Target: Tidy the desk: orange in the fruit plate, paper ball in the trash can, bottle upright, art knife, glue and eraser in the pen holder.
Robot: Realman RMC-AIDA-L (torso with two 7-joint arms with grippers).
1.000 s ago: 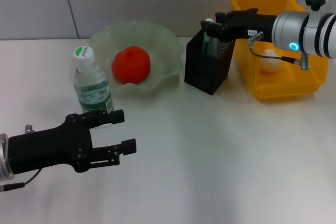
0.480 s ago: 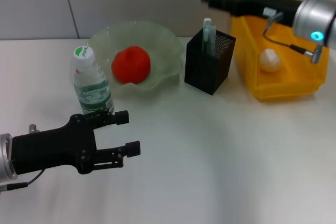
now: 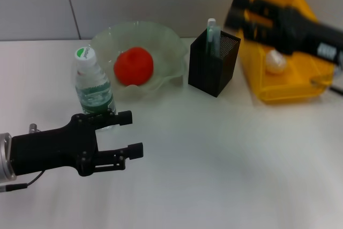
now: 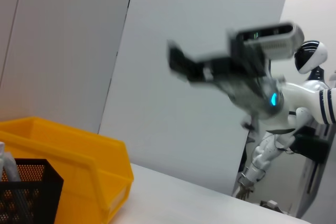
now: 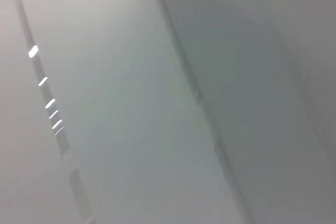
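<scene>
Black mesh pen holder (image 3: 213,63) is standing alone now: the right gripper (image 3: 241,12) is pulling up and away over the yellow trash bin (image 3: 292,92), fingers too blurred to tell. Left gripper (image 3: 130,132) is hovering, fingers apart, beside the upright bottle (image 3: 92,87). Orange (image 3: 134,66) is sitting in the fruit plate (image 3: 166,41), so tidying looks nearly finished.

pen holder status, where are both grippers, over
Left gripper open, low over table near upright clear plastic water bottle. Right gripper raised above yellow bin, beside black mesh pen holder. Nothing blocking.
</scene>
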